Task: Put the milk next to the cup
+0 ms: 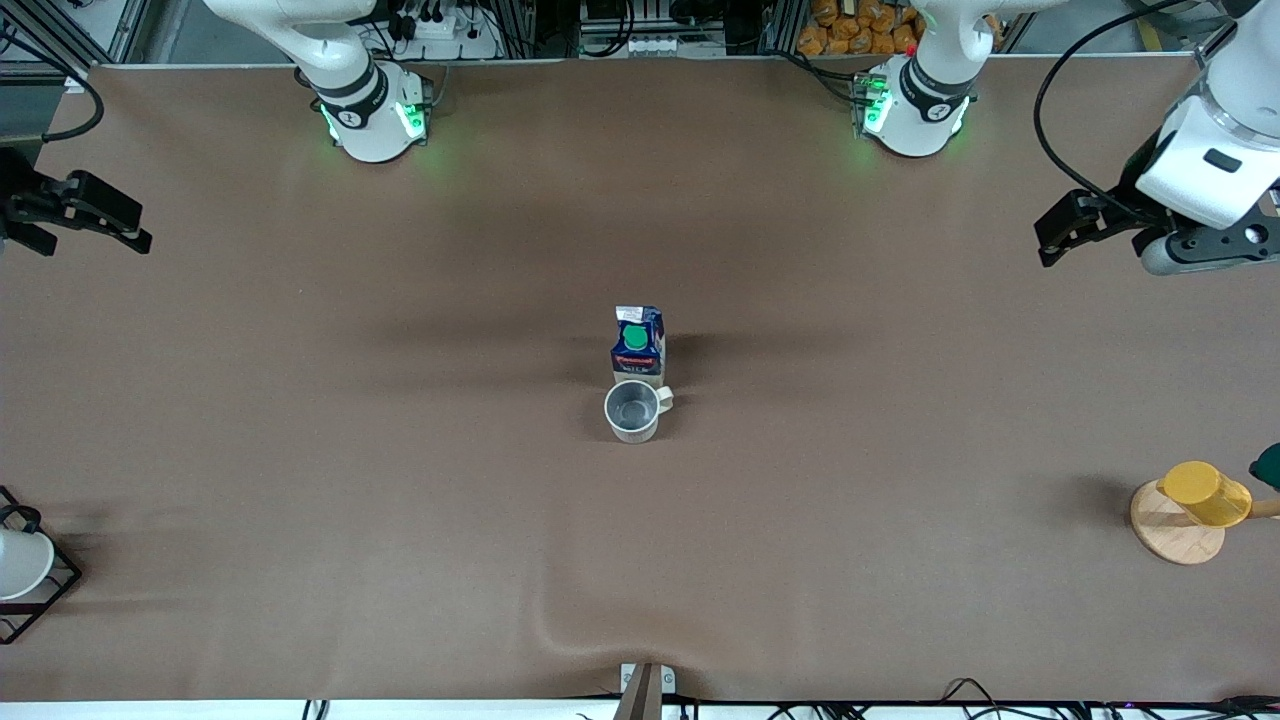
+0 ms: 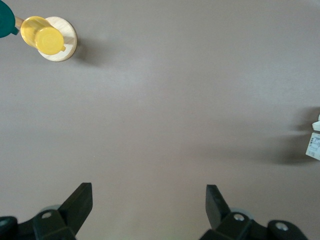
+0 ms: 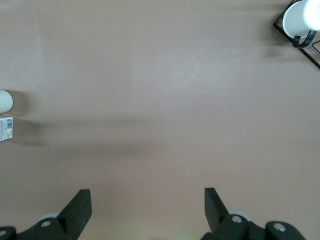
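Note:
The milk (image 1: pixel 638 345), a dark blue carton with a green cap, stands upright at the table's middle. The pale grey cup (image 1: pixel 633 411) sits right beside it, nearer to the front camera, with its handle toward the left arm's end. My left gripper (image 1: pixel 1047 238) hangs open and empty over the left arm's end of the table. My right gripper (image 1: pixel 138 228) hangs open and empty over the right arm's end. In the left wrist view the left gripper (image 2: pixel 149 192) frames bare cloth, with the milk (image 2: pixel 314 146) at the edge. The right wrist view shows the right gripper (image 3: pixel 148 196), the cup (image 3: pixel 5 101) and the milk (image 3: pixel 6 128).
A yellow cup (image 1: pixel 1205 493) hangs on a wooden mug stand at the left arm's end, with a teal object (image 1: pixel 1268 465) beside it. A white cup (image 1: pixel 20 565) sits in a black wire rack at the right arm's end. The brown cloth ripples (image 1: pixel 560 635) near the front edge.

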`<control>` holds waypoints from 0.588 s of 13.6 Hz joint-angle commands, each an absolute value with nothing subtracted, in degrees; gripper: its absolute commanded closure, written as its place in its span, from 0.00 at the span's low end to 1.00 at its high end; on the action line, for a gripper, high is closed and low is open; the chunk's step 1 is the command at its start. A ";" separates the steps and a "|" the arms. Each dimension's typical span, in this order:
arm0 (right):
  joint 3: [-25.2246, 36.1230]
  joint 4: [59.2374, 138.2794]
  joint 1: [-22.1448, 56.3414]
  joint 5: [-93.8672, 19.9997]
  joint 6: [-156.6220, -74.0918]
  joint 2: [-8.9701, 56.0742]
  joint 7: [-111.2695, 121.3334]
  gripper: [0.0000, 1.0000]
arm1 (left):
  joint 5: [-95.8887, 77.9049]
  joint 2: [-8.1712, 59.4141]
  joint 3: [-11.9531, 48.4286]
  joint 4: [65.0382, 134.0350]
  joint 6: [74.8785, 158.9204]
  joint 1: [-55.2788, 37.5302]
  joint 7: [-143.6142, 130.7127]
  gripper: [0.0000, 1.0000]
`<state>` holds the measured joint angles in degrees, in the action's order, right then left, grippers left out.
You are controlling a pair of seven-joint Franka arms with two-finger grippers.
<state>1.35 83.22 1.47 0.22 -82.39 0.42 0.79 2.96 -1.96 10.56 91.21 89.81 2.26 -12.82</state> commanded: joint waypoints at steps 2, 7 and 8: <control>1.41 83.58 1.76 0.88 -82.62 0.18 1.32 0.00 | 0.96 -3.43 8.09 92.37 90.44 1.58 -9.58 0.00; 1.49 83.58 1.85 0.97 -82.62 0.18 1.41 0.00 | 1.23 -3.25 8.09 91.41 89.57 1.23 -10.02 0.00; 1.41 83.58 1.76 0.88 -82.62 0.18 1.41 0.00 | 0.71 -2.82 8.17 90.28 88.60 1.32 -10.02 0.00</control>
